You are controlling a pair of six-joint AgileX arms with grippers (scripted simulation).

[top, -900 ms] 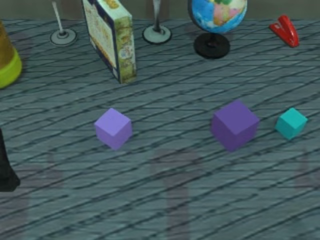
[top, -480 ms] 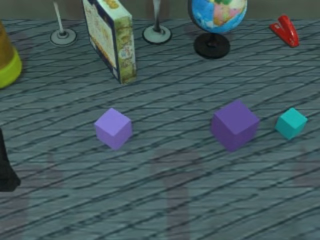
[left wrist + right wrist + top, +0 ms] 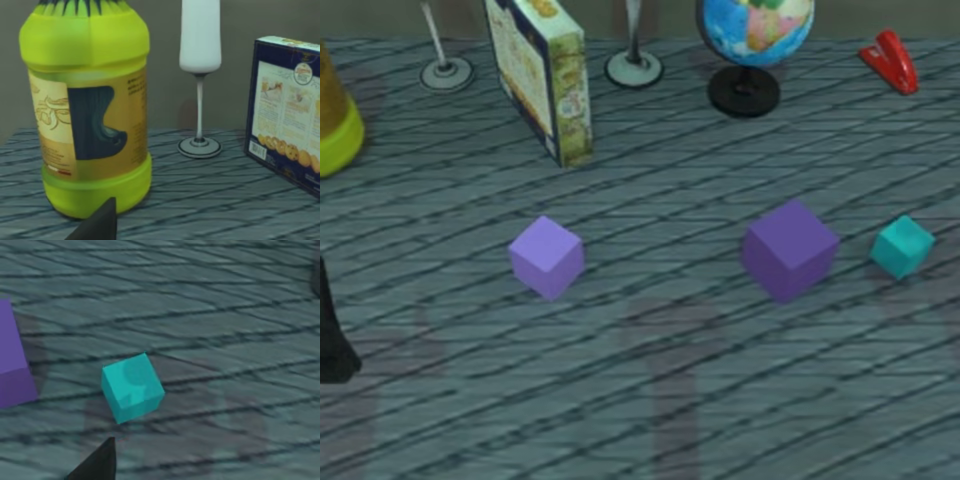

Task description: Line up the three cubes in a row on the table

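Three cubes stand apart on the table (image 3: 660,190): a lavender cube (image 3: 546,257) at the left, a large dark purple cube (image 3: 789,249) right of the middle and a small teal cube (image 3: 902,246) beside it. In the right wrist view the teal cube (image 3: 132,387) lies just ahead of my right gripper (image 3: 142,474), which hovers open and empty, one dark fingertip (image 3: 102,462) showing. The dark purple cube (image 3: 12,360) is at that view's edge. My left gripper (image 3: 200,236) is open and empty near the table's left edge, far from the cubes.
Along the back stand a yellow-green bottle (image 3: 335,125), two wine glasses (image 3: 446,70), a printed box (image 3: 545,75), a globe (image 3: 750,40) and a red stapler (image 3: 890,60). The bottle (image 3: 87,110) looms close before the left gripper. A dark part of the left arm (image 3: 330,345) shows at the left edge.
The cubes have not moved. A faint shadow at the table's right edge has slid closer to the teal cube.
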